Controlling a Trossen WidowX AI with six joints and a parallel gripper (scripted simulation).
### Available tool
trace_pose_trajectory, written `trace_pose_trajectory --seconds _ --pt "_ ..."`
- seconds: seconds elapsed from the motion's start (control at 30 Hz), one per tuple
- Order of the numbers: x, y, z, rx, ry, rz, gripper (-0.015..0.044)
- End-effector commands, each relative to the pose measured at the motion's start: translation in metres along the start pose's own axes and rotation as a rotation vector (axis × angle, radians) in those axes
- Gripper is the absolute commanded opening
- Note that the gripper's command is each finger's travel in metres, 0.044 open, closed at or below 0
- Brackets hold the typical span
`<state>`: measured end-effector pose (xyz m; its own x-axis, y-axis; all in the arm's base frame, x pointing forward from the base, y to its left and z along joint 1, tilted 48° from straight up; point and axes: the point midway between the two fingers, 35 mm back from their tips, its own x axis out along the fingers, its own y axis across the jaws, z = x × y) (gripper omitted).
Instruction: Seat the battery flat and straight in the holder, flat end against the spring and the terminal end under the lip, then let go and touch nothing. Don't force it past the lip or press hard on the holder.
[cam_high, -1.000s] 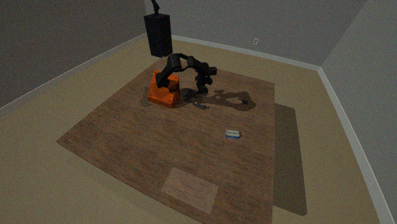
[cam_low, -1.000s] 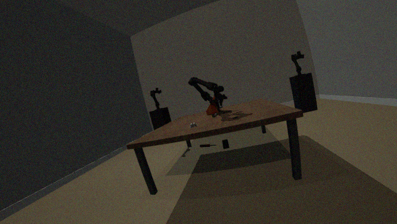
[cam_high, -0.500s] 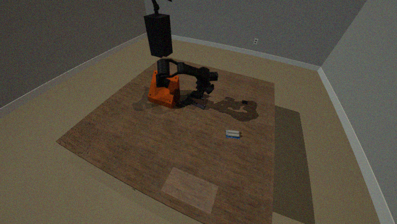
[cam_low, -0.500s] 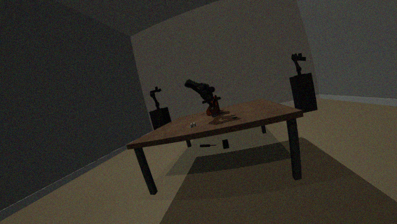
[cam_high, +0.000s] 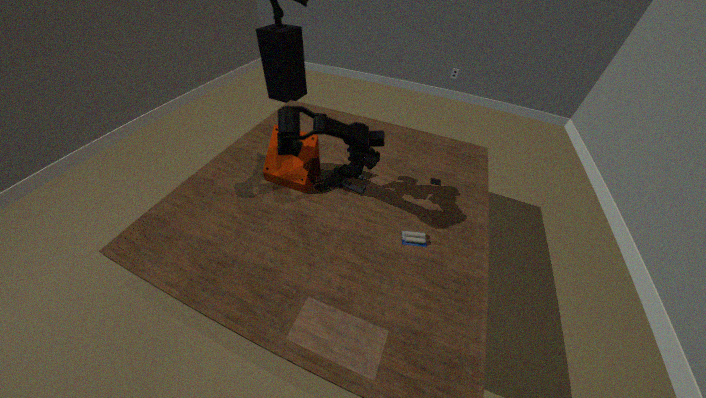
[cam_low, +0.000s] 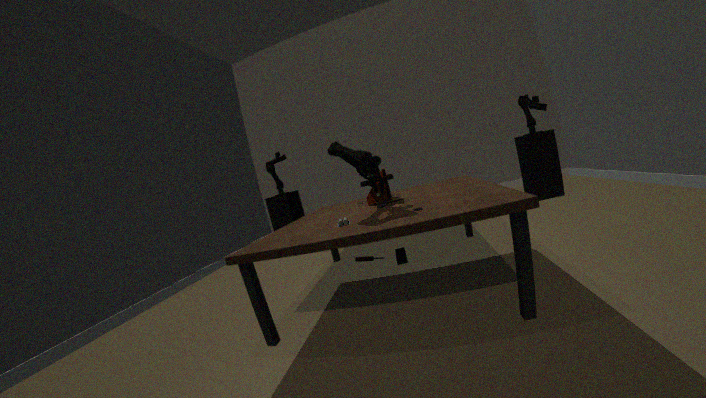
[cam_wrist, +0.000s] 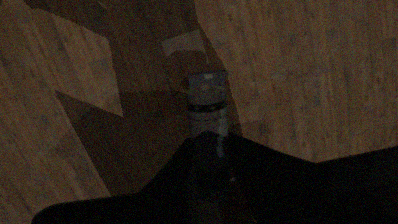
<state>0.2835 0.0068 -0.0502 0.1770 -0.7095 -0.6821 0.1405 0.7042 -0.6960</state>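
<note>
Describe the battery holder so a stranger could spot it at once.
Start at the orange robot base on the brown wooden table, then look toward the table's right edge. The small white holder with a blue edge lies alone there, the only pale thing near.

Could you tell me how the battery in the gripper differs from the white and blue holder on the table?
The battery is dark with a black band, while the holder is white with a blue edge. The battery is clamped in the gripper, near the orange base; the holder lies free on the table, well away from the arm. The battery is a cylinder; the holder looks low and boxy.
</note>
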Motion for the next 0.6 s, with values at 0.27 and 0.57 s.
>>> trace_pose_trajectory --seconds 0.27,0.57 --pt "0.020 -0.004 -0.001 -0.015 -0.121 0.009 0.0066" --pt "0.026 -0.009 -0.001 -0.019 -0.177 0.015 0.0066"
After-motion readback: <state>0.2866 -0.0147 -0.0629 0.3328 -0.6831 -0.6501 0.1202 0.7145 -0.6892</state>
